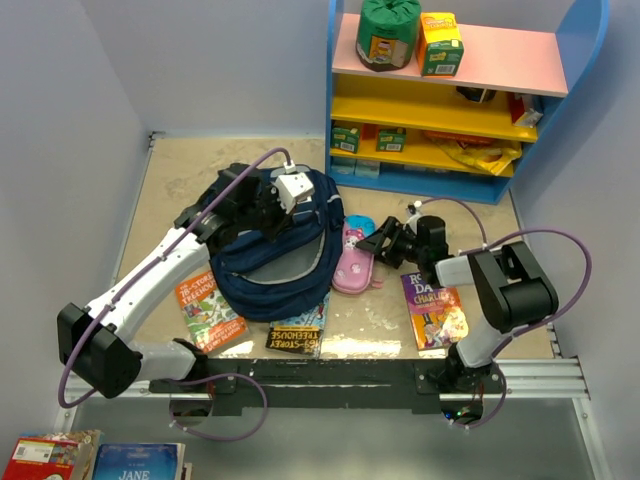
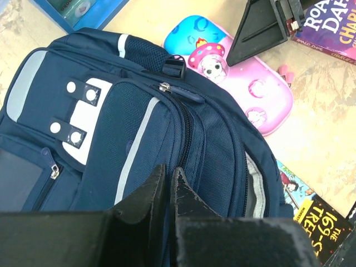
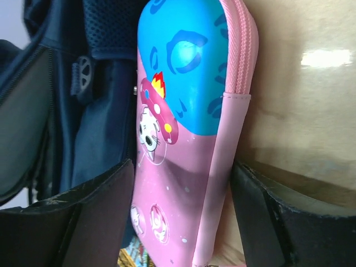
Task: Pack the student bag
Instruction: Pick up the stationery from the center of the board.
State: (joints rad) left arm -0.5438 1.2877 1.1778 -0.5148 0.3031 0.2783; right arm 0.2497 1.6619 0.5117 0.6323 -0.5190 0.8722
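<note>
The student bag is a navy backpack lying flat in the middle of the table; its white patches and zips show in the left wrist view. My left gripper is over the bag's top, its fingers pressed almost together on a fold of the bag's fabric. A pink and blue pencil case lies against the bag's right side. My right gripper is open, one jaw on each side of the pencil case, with a gap on the right side.
An orange book and a black Treehouse book lie partly under the bag's near edge. A purple Roald Dahl book lies at the right. A blue shelf unit with a green roll and cartons stands at the back right.
</note>
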